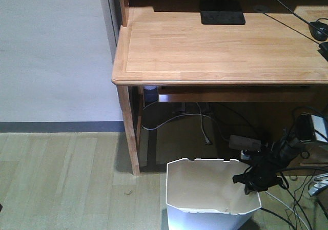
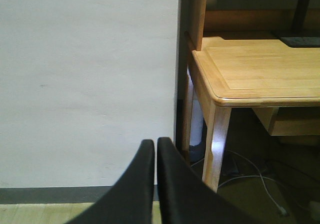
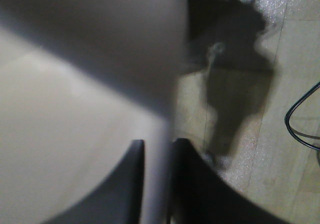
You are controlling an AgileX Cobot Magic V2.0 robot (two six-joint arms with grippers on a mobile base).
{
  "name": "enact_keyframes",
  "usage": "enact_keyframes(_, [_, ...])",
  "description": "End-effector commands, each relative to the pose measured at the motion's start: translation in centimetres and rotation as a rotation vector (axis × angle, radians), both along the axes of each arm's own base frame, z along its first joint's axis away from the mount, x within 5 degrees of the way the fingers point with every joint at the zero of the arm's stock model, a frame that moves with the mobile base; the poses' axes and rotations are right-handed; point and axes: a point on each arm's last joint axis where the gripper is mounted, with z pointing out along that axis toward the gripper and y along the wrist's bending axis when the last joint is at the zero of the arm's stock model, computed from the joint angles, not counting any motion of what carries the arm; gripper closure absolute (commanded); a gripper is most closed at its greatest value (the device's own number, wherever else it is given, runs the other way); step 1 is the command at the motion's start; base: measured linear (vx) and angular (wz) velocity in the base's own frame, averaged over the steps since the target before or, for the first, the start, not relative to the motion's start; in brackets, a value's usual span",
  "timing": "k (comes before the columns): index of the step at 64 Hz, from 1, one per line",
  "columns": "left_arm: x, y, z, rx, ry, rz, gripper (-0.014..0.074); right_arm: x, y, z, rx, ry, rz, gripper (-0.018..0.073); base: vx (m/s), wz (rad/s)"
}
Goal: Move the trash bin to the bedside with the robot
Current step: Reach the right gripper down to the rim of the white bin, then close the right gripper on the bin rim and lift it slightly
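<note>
The white trash bin [image 1: 205,194] with an angular notched rim and cream inside stands on the floor at the bottom of the front view, before the wooden desk. My right gripper [image 1: 253,181], black with trailing cables, is shut on the bin's right wall at the rim. In the right wrist view the gripper [image 3: 157,146] has one finger inside and one outside the thin bin wall [image 3: 155,184]. My left gripper [image 2: 155,144] is shut and empty, held in the air facing the white wall. The bed is out of view.
A light wooden desk [image 1: 220,50] stands ahead, its front left leg [image 1: 130,138] close to the bin's left. Cables and a power strip [image 1: 243,143] lie under the desk. A white wall [image 1: 51,50] with grey skirting is at left. The floor is pale wood [image 1: 61,184].
</note>
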Motion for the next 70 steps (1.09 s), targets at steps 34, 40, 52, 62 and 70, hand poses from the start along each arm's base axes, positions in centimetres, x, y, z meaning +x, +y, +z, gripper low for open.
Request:
enact_keyframes(34, [0.1, 0.0, 0.1, -0.007, -0.065, 0.000, 0.0602, 2.0, 0.2, 11.0, 0.238, -0.221, 0.036, 0.0567, 0.00, 0.00])
enact_keyframes(40, [0.1, 0.0, 0.1, -0.007, -0.065, 0.000, 0.0602, 1.3, 0.4, 13.3, 0.304, -0.250, 0.049, 0.0565, 0.00, 0.00])
enact_keyframes(52, [0.1, 0.0, 0.1, -0.007, -0.065, 0.000, 0.0602, -0.2, 0.8, 18.2, 0.311, -0.340, 0.070, 0.0564, 0.00, 0.00])
enact_keyframes(62, [0.1, 0.0, 0.1, -0.007, -0.065, 0.000, 0.0602, -1.8, 1.4, 20.7, 0.320, -0.358, 0.057, 0.0564, 0.00, 0.00])
enact_keyframes(70, [0.1, 0.0, 0.1, -0.007, -0.065, 0.000, 0.0602, -2.6, 1.6, 21.7, 0.318, -0.362, 0.040, 0.0564, 0.00, 0.00])
